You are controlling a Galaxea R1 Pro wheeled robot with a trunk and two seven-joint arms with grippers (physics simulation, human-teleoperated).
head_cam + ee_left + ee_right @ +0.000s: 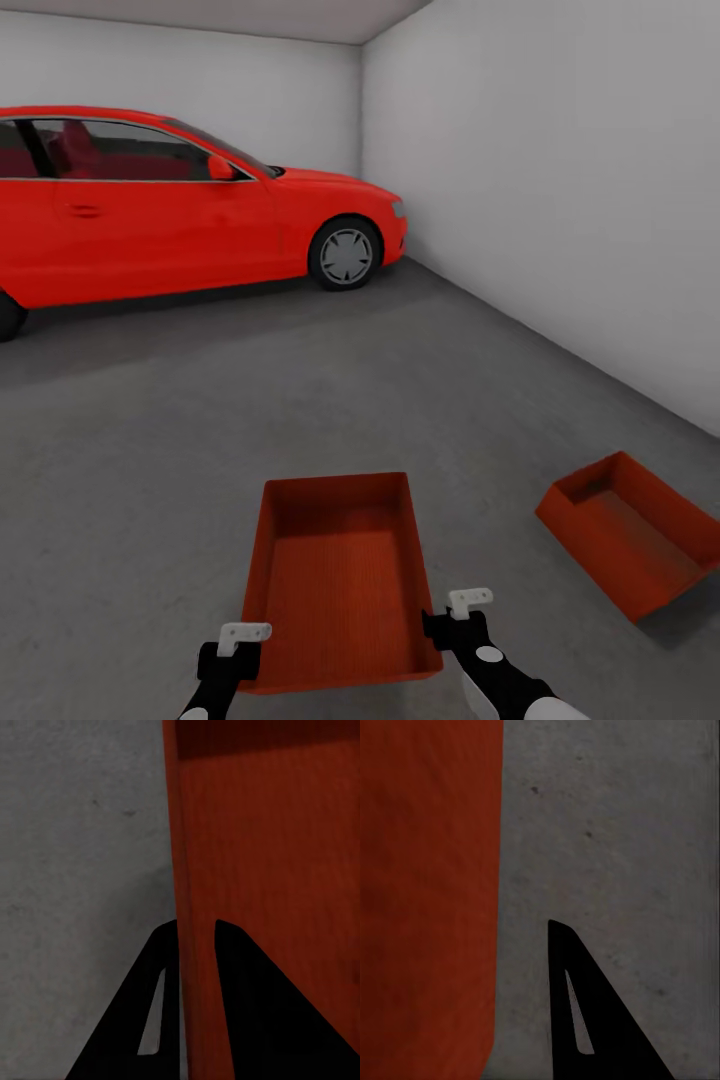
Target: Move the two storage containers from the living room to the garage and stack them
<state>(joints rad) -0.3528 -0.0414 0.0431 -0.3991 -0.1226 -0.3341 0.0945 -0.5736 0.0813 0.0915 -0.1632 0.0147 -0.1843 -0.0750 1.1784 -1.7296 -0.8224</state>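
Observation:
In the garage, one orange-red storage container (335, 580) lies lengthwise in front of me, open side up, its ribbed inside showing. My left gripper (240, 640) is at its near left corner. In the left wrist view the two black fingers stand either side of the container's wall (196, 870), shut on it. My right gripper (455, 615) is at the near right corner. The right wrist view shows one of its fingers (585, 1020) and a strip of floor between it and the container (427, 870), which hides the other. The second storage container (625, 545) sits askew on the concrete floor (300, 400), to the right.
A red coupe car (180, 210) stands at the back left, its nose toward the right wall. The pale-grey wall (560, 200) runs along the right, close behind the second container. Open concrete stretches between me and the car.

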